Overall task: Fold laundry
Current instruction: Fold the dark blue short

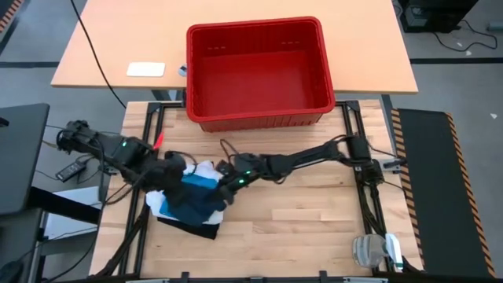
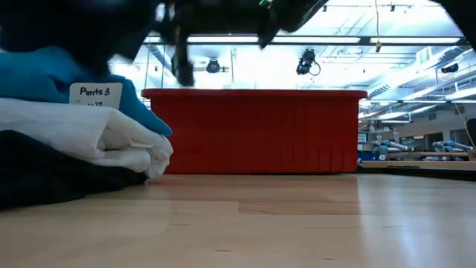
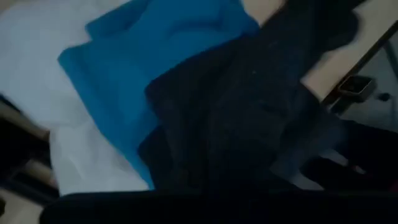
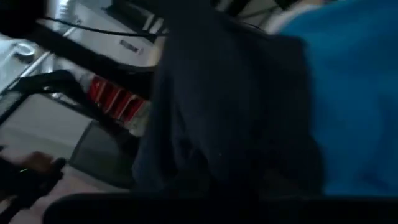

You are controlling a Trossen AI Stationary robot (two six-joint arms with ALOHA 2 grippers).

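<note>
The laundry lies in a pile at the table's left: a white T-shirt [image 1: 155,203] [image 2: 89,134], a bright blue piece [image 1: 198,182] [image 2: 44,74] with a white label [image 2: 94,91] on top, and black cloth [image 2: 44,179] underneath. A dark garment [image 1: 196,206] [image 3: 249,112] [image 4: 217,106] drapes over the pile between my two grippers. My left gripper [image 1: 174,174] is at the pile's left far side and my right gripper [image 1: 226,187] at its right side. Both are shut on the dark garment, which hides their fingers. My left gripper has the dark garment at its left far part [image 1: 179,182], coming steeply from above. The cloth fills the space before the wrist camera and hides the fingers, so edge or fold and the number of layers cannot be told. The garment falls slack onto the pile. My right gripper has the dark garment at its right part [image 1: 222,192], reaching nearly level from the table's right. The cloth [image 4: 205,143] hangs right before the wrist camera and covers the fingers, so the exact hold cannot be told. The rest sags onto the blue piece.
A red plastic basket [image 1: 259,71] [image 2: 253,130] stands at the table's far edge. A grey-white bundle [image 1: 373,250] lies at the near right corner. Bare wood [image 1: 299,220] stretches to the right of the pile.
</note>
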